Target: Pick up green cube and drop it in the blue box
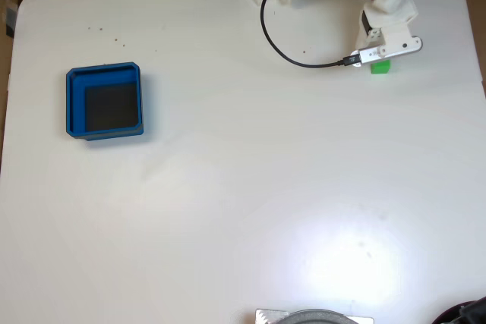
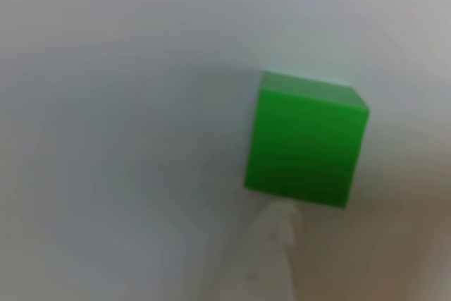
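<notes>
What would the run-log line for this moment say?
phase: approach | gripper: over green cube, grip state unclear | cube: on white table | blue box: empty, far left in fixed view

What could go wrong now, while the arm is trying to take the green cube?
1. In the other view, one white fingertip sits at the bottom edge of the green cube, so closing might push it away instead of clamping it.
2. The blue box lies far across the table in the fixed view; a weak grip could drop the cube on the way.
</notes>
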Robot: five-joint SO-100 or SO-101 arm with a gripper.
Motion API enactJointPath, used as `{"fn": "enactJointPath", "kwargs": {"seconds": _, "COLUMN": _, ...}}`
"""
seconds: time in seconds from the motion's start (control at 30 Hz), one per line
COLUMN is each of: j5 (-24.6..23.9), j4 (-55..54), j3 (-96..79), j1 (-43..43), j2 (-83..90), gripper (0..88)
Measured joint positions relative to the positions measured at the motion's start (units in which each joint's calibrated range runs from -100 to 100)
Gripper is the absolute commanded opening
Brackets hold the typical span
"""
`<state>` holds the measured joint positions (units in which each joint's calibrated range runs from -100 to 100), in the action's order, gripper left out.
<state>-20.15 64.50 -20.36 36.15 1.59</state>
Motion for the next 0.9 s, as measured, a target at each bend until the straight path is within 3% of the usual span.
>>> {"fn": "enactJointPath", "kwargs": {"seconds": 0.27, "j5": -2.3, "j4": -5.3, "j3": 0.0, "j1": 3.3, "j2": -0.2, "gripper": 25.9}}
{"fn": "enactJointPath", "kwargs": {"seconds": 0.9, "j5": -2.7, "j4": -8.9, "j3": 0.0, "j1": 4.3, "j2": -7.3, "gripper": 25.9}}
